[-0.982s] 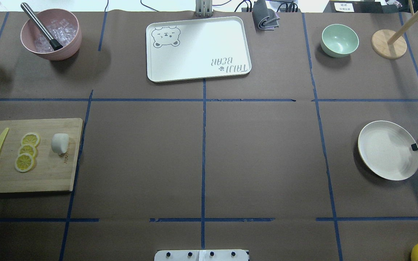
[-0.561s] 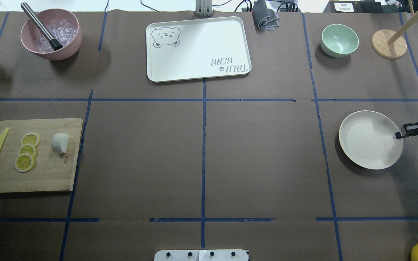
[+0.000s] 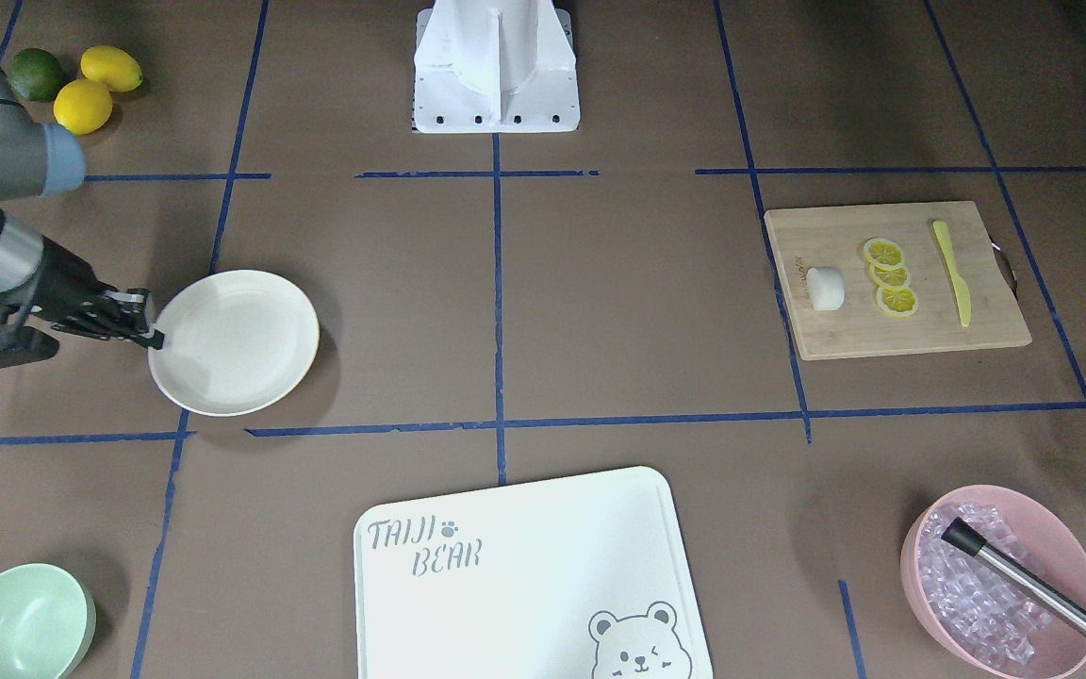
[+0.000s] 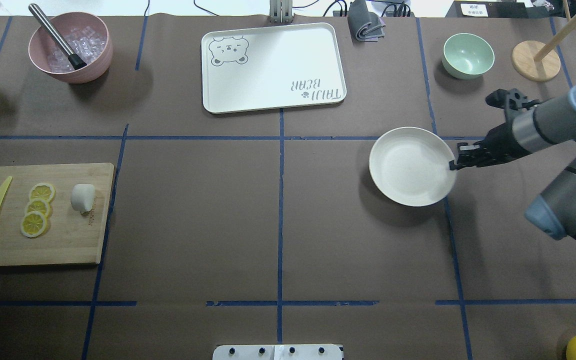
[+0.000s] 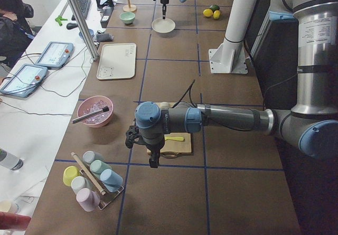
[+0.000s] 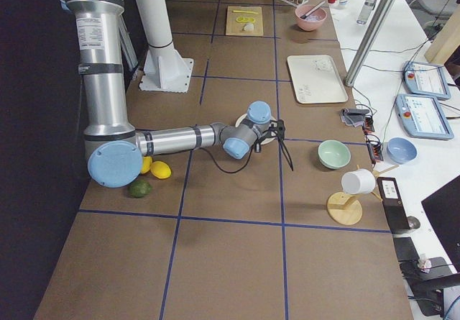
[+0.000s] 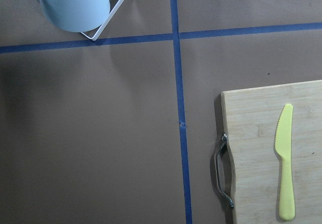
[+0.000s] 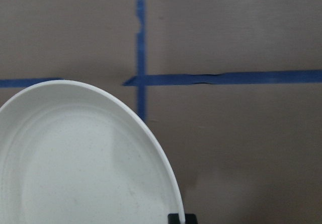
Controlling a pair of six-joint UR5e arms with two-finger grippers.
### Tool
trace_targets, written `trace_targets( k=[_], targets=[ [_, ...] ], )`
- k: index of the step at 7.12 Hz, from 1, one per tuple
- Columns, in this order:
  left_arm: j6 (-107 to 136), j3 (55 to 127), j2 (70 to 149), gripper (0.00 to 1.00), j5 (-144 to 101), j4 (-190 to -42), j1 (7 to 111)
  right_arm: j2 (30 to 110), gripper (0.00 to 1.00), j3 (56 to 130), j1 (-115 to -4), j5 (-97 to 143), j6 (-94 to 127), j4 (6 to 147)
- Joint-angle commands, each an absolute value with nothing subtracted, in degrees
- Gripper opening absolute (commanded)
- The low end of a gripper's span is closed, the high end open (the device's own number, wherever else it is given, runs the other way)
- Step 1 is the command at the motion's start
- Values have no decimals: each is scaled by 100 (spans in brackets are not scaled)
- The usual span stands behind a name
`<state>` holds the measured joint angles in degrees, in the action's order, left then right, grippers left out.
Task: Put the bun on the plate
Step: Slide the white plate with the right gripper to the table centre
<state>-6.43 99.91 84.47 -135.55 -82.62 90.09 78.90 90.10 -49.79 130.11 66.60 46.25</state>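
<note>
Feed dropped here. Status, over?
Right gripper shut on round cream-white plate rim. Left gripper empty, open or shut unreadable. Small white bun on wooden board. Nothing between them.

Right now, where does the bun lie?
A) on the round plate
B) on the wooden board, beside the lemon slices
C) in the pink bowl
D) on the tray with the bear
B: the bun lies on the wooden board next to the lemon slices, and the plate across the table holds nothing.
</note>
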Motion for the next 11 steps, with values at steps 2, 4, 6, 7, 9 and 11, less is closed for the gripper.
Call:
trace_targets(
  k=[2, 4, 6, 7, 9, 11],
  targets=[
    [-642, 9958, 8455, 100, -13562, -8279, 9009, 6596, 0, 9026, -4009, 12218, 8190, 5111],
    [-642, 9949, 8455, 100, -13562, -8279, 9000, 6075, 0, 9044, -3300, 11335, 8524, 5799],
    [-642, 9949, 8455, 100, -13562, -8279, 9000, 6038, 1, 9062, -2955, 10988, 8848, 5827],
    [-650, 9949, 8455, 100, -13562, -8279, 9000, 6038, 4, 9044, -2823, 10734, 8851, 5818],
    [-642, 9932, 8455, 100, -13562, -8279, 9000, 6073, 99, 9044, -2804, 10671, 8868, 5827],
    [-642, 9932, 8455, 100, -13562, -8279, 8991, 6056, 100, 9123, -3065, 10809, 8842, 6123]
  ],
)
